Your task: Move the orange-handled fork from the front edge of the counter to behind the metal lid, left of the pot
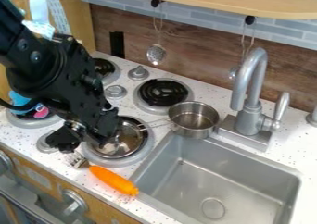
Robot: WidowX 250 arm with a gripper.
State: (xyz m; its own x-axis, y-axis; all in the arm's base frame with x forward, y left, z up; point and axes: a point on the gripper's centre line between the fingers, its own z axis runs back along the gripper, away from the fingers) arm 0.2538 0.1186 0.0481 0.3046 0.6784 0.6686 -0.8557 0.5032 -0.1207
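Black two-finger gripper (84, 141): its fingers stand apart with nothing seen held between them, low beside the front burner. Nearest are two things. A shiny, round metal lid (128, 142) sits on that burner, partly behind one finger; whether they touch, I cannot tell. Just below the gripper, an orange-handled metal fork (113, 179) lies on the speckled white counter (162, 215), its tines close to the burner's edge and its handle slanting toward the sink.

For good handling, the fingers would best straddle the lid's thin rim squarely (its curved top looks slick), or close across the fork's thick handle near the middle, so that neither end dips. Coming down straight would spare the burner's raised ring.

Farther out, a steel saucepan (193, 120) stands between a black coil burner (163, 92) and the grey metal sink (213, 181), its thin handle reaching over toward the lid.
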